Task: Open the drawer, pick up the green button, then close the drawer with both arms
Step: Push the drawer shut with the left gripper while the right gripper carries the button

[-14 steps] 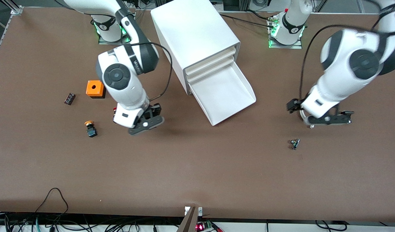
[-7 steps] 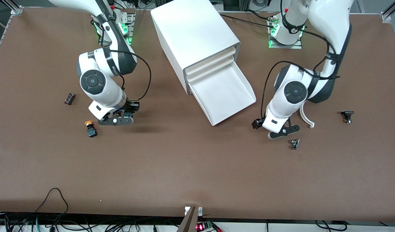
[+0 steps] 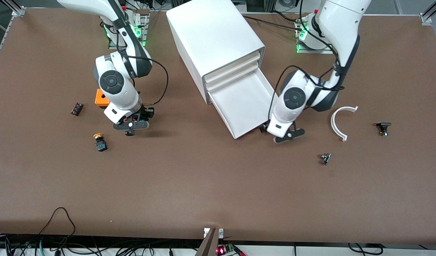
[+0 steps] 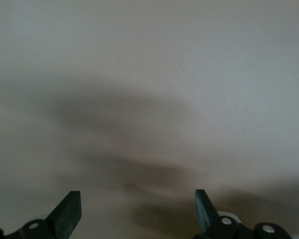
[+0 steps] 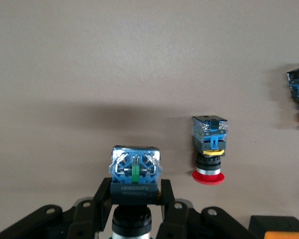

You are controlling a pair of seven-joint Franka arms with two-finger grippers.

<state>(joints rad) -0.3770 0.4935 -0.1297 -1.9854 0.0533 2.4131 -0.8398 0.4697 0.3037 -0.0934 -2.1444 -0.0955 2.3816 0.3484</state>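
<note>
The lowest drawer (image 3: 246, 103) of the white cabinet (image 3: 214, 39) stands pulled out, and its tray looks empty. My right gripper (image 3: 130, 127) is shut on a button (image 5: 134, 172) with a black body and a blue block with a green stripe. Its cap is hidden between the fingers. It hangs high over the table beside the red-capped button (image 5: 208, 149). My left gripper (image 3: 287, 135) is open and empty, low beside the drawer's front corner. Its wrist view shows only a pale blurred surface between its fingertips (image 4: 69, 211).
An orange box (image 3: 101, 99) sits partly under the right arm. An orange-capped button (image 3: 99, 141) and a small dark part (image 3: 76, 108) lie toward the right arm's end. A white curved piece (image 3: 340, 121), a black part (image 3: 383, 128) and a small part (image 3: 325, 158) lie toward the left arm's end.
My left arm has swung from over the white curved piece to the drawer's front corner. My right gripper has moved toward the right arm's end with the button, then back a little.
</note>
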